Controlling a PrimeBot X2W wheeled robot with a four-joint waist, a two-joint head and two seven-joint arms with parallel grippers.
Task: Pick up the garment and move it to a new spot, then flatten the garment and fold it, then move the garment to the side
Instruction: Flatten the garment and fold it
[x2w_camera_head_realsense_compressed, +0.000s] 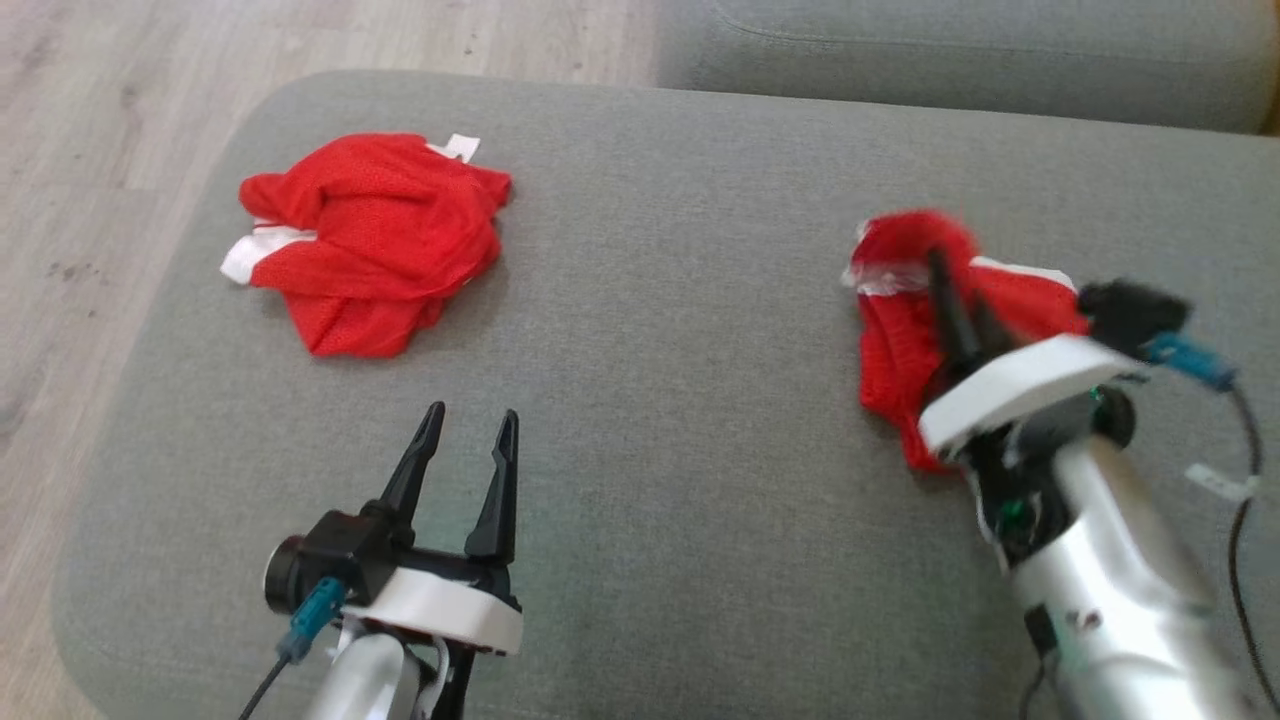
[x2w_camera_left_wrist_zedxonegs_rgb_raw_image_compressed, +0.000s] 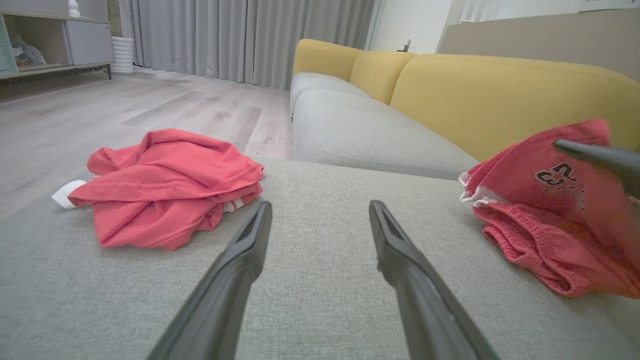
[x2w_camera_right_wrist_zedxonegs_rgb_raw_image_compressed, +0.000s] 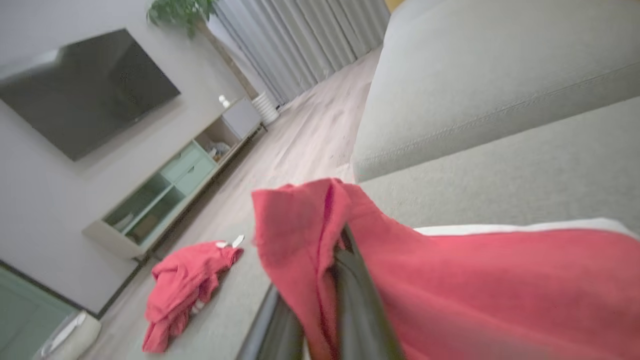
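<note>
A red garment (x2w_camera_head_realsense_compressed: 900, 340) with white trim and a dark number print hangs bunched at the right of the grey cushion (x2w_camera_head_realsense_compressed: 680, 300), lifted partly off it. My right gripper (x2w_camera_head_realsense_compressed: 955, 300) is shut on its cloth; the right wrist view shows the dark fingers buried in the red fabric (x2w_camera_right_wrist_zedxonegs_rgb_raw_image_compressed: 475, 285). The left wrist view has this garment (x2w_camera_left_wrist_zedxonegs_rgb_raw_image_compressed: 540, 220) at its right edge. My left gripper (x2w_camera_head_realsense_compressed: 472, 415) hovers open over the cushion's near middle, with nothing between its fingers (x2w_camera_left_wrist_zedxonegs_rgb_raw_image_compressed: 400, 260).
A second crumpled red garment (x2w_camera_head_realsense_compressed: 370, 240) with white trim lies at the cushion's far left, near the edge. Wooden floor (x2w_camera_head_realsense_compressed: 100, 150) drops away on the left. A grey sofa seat (x2w_camera_head_realsense_compressed: 950, 50) with yellow backrests (x2w_camera_left_wrist_zedxonegs_rgb_raw_image_compressed: 500, 95) stands behind.
</note>
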